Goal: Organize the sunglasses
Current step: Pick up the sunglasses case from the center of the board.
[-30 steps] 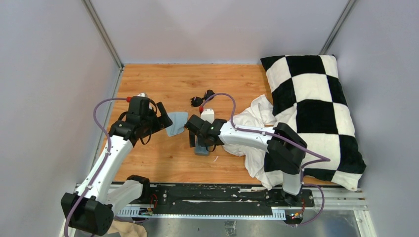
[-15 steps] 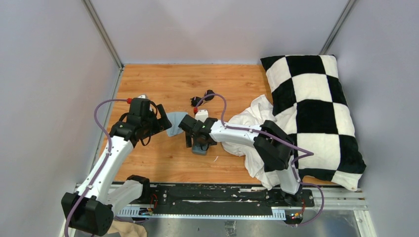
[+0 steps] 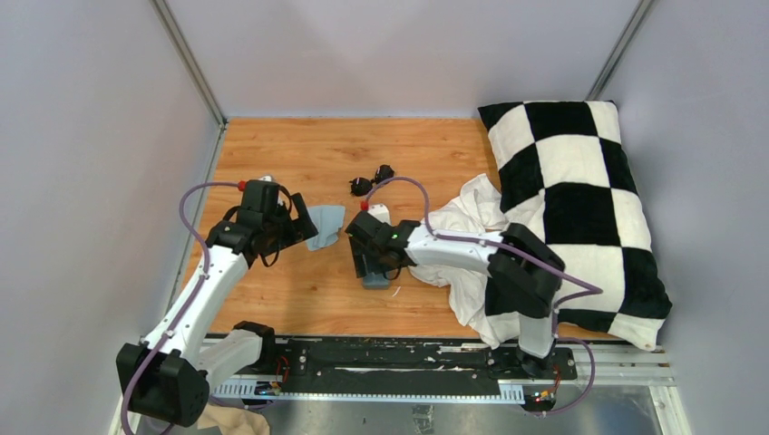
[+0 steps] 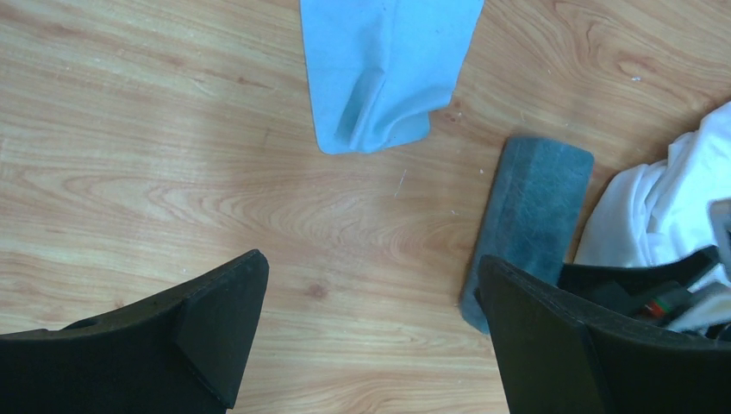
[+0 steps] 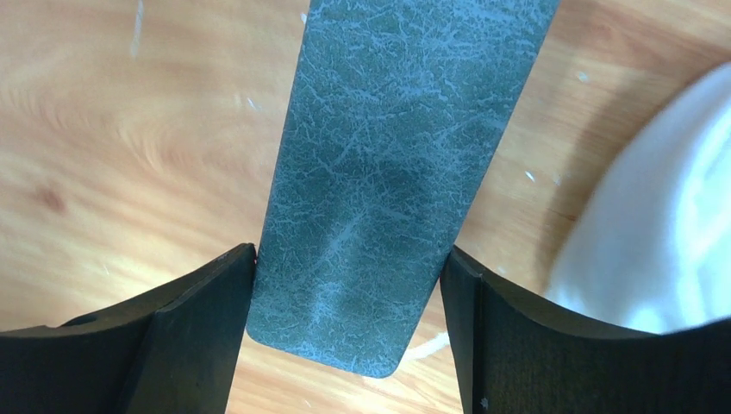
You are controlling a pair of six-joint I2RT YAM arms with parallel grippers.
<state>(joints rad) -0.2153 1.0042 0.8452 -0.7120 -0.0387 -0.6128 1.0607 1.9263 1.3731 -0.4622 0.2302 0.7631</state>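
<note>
Top view: the sunglasses lay on the wooden desk toward its far middle, clear of both arms, with the right arm's purple cable arcing just beside them. The left tool sat well above the desk, just beside a blue cloth that lay flat to the left of the sunglasses and nearer the arms. The right tool pointed down over a grey-blue case, of which only the near end showed beneath it. A white cloth lay crumpled under the right arm, against a black-and-white checked pillow on the right of the desk. Left wrist view: the left tool stood wide open with bare wood between its fingers, holding nothing. The blue cloth lay ahead of it, the closed case to its right and the white cloth beyond that. Right wrist view: the right tool straddled the case, and its fingers met both long sides, so we recorded it as closed on the case. The case lay on the wood, with the white cloth blurred at the right edge.
</note>
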